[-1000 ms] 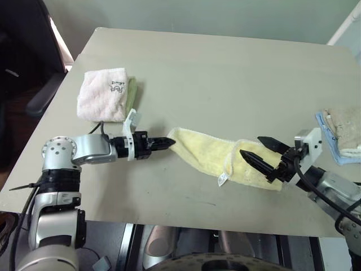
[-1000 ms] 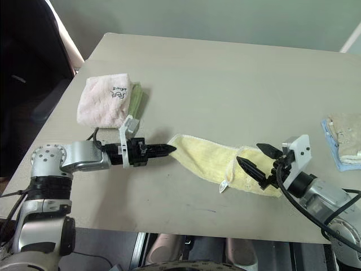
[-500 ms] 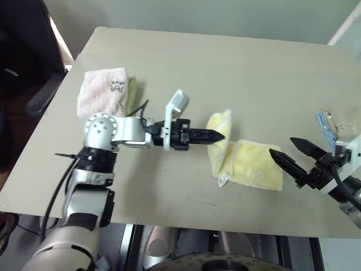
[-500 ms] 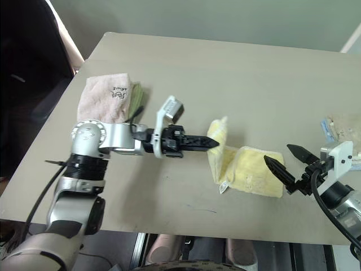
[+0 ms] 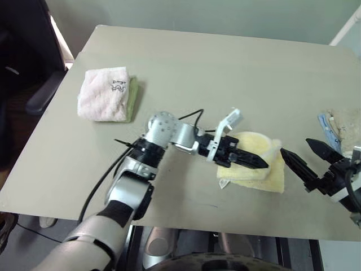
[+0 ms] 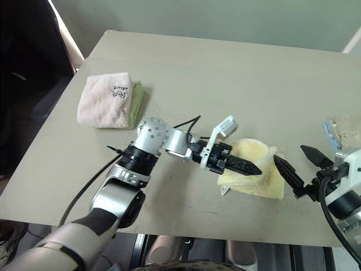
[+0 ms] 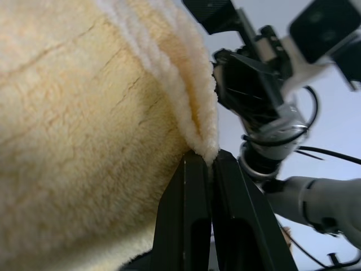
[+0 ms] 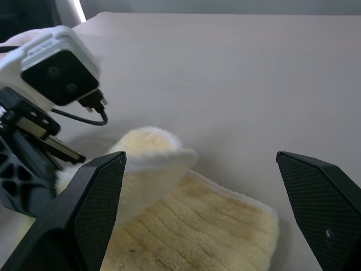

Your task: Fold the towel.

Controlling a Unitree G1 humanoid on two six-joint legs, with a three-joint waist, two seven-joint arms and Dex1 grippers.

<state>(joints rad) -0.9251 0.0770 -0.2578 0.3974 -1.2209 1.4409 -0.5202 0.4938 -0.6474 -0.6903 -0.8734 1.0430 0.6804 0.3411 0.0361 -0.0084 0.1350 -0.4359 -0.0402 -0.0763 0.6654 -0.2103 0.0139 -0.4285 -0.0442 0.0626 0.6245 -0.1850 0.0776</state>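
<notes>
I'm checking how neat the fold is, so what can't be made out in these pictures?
- Pale yellow terry towel: its middle part lies under the shut left gripper, head views.
- Towel's lower layers: covered by the folded-over top layer, left wrist view.
- Beige and blue folded cloths: cut off by the right edge.
- Pink-white folded towel's dark embroidery: too small to read.

Beige and blue folded cloths (image 5: 340, 131) cut by frame edge; towel (image 5: 265, 169) partly under left arm.

The towel (image 5: 256, 164) lies near the table's (image 5: 214, 73) near edge, right of centre; a folded towel (image 5: 104, 93) sits far left, folded cloths (image 5: 341, 127), seemingly stacked, far right.
</notes>
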